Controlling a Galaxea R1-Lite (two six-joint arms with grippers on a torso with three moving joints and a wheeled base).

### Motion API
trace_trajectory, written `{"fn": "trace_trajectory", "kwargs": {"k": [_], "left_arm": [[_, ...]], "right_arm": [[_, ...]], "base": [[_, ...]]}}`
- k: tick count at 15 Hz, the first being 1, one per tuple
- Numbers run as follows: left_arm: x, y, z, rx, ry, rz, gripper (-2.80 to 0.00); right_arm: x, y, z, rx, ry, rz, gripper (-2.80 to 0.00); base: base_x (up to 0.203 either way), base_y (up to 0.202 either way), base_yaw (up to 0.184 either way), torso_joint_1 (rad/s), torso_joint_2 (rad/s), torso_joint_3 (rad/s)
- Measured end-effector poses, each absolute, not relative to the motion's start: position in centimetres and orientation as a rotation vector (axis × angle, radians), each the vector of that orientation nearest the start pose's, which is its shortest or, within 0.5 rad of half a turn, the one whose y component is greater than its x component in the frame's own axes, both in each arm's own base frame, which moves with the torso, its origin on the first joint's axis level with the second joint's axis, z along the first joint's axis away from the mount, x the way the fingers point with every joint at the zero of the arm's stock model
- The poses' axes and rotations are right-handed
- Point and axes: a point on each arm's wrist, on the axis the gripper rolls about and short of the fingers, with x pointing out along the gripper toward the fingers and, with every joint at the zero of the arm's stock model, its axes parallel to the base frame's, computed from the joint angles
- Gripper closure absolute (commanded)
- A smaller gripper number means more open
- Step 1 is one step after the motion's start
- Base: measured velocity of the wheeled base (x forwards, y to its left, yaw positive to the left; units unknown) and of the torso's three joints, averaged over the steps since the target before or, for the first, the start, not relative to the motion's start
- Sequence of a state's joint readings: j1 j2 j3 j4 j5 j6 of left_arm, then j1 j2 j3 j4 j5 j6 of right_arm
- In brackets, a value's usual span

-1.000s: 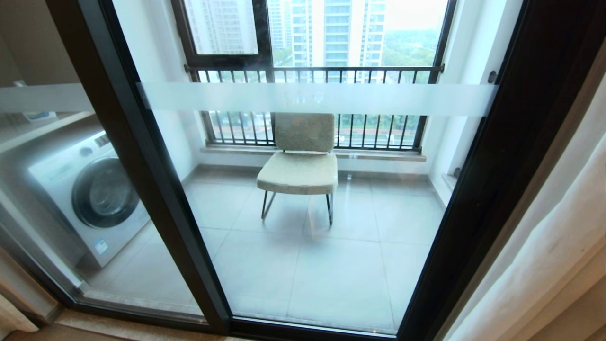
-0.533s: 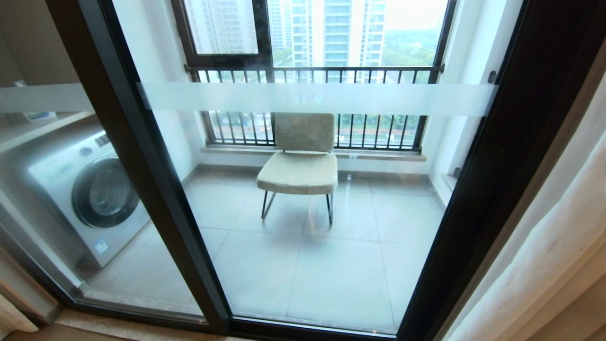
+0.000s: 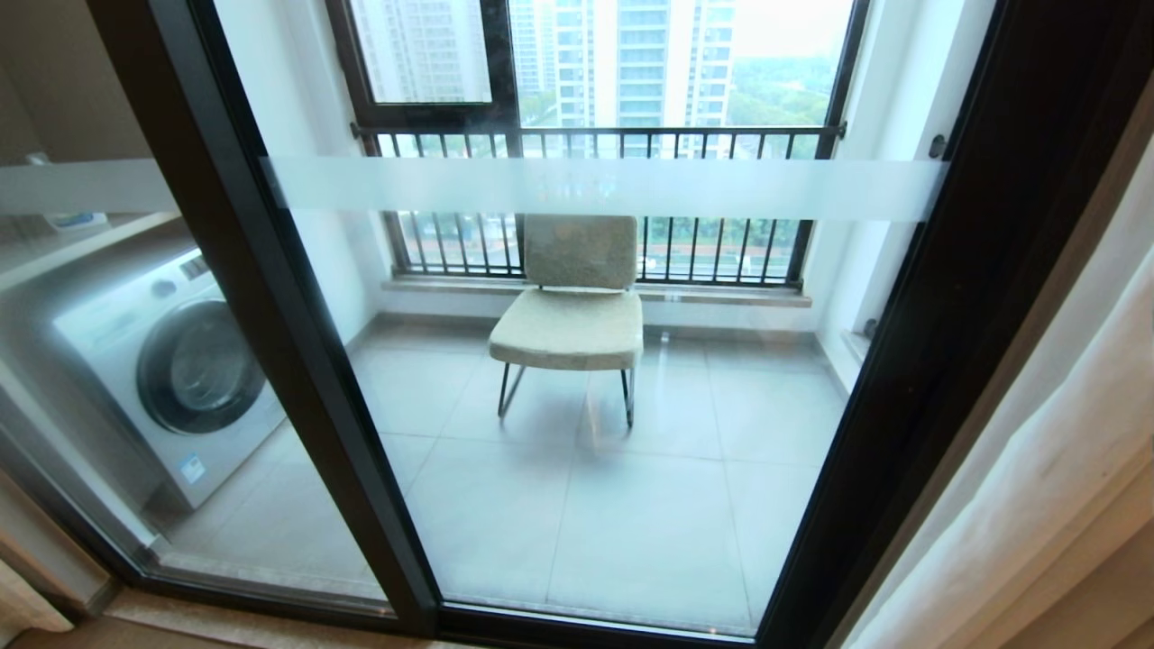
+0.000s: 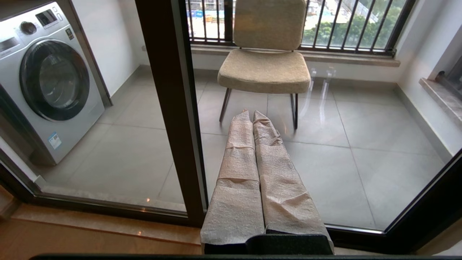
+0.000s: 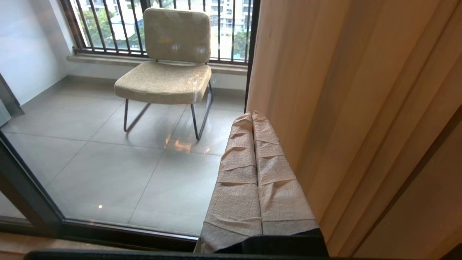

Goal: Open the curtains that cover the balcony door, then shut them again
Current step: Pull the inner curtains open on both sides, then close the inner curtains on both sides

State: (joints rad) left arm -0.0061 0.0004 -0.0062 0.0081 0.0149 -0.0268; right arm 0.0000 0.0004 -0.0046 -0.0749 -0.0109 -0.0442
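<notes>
The balcony door (image 3: 297,361) stands uncovered in the head view, its clear glass crossed by a frosted white band. The curtains (image 3: 1037,469) hang gathered at the far right, a sheer white panel with beige fabric behind it. Neither arm shows in the head view. My left gripper (image 4: 251,113) is shut and empty, pointing at the glass just beside the door's dark middle post (image 4: 169,108). My right gripper (image 5: 251,115) is shut with nothing in it, close beside the beige curtains (image 5: 343,90); I cannot tell whether it touches them.
Behind the glass a beige chair (image 3: 577,297) stands on grey tiles before a barred window (image 3: 595,135). A washing machine (image 3: 171,370) sits at the left. A wooden sill (image 4: 90,231) runs below the door.
</notes>
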Motion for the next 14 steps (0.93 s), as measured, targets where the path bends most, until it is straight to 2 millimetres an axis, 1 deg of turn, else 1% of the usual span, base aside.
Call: {"fn": "trace_trajectory", "kwargs": {"k": [1, 4, 9, 12, 13, 14], "left_arm": [[-2.3, 0.0, 7.6, -0.026, 0.002, 0.009, 0.0], [-2.3, 0.0, 7.6, -0.026, 0.003, 0.009, 0.0], [-2.3, 0.0, 7.6, -0.026, 0.002, 0.009, 0.0], [-2.3, 0.0, 7.6, -0.026, 0.003, 0.009, 0.0], [-2.3, 0.0, 7.6, -0.026, 0.002, 0.009, 0.0], [-2.3, 0.0, 7.6, -0.026, 0.002, 0.009, 0.0]], "right_arm": [[-2.4, 0.0, 8.7, -0.048, -0.087, -0.012, 0.0], [-3.1, 0.0, 10.5, -0.051, -0.14, -0.012, 0.0], [-4.6, 0.0, 13.3, -0.053, -0.157, -0.007, 0.0], [-4.5, 0.0, 15.6, -0.052, -0.174, -0.005, 0.0], [-4.3, 0.0, 16.5, -0.051, -0.179, -0.002, -2.8], [-4.0, -0.1, 17.5, -0.05, -0.188, 0.006, -2.8]], "base": [[0.0, 0.0, 0.0, 0.0, 0.0, 0.0], [0.0, 0.0, 0.0, 0.0, 0.0, 0.0], [0.0, 0.0, 0.0, 0.0, 0.0, 0.0], [0.0, 0.0, 0.0, 0.0, 0.0, 0.0], [0.0, 0.0, 0.0, 0.0, 0.0, 0.0], [0.0, 0.0, 0.0, 0.0, 0.0, 0.0]]}}
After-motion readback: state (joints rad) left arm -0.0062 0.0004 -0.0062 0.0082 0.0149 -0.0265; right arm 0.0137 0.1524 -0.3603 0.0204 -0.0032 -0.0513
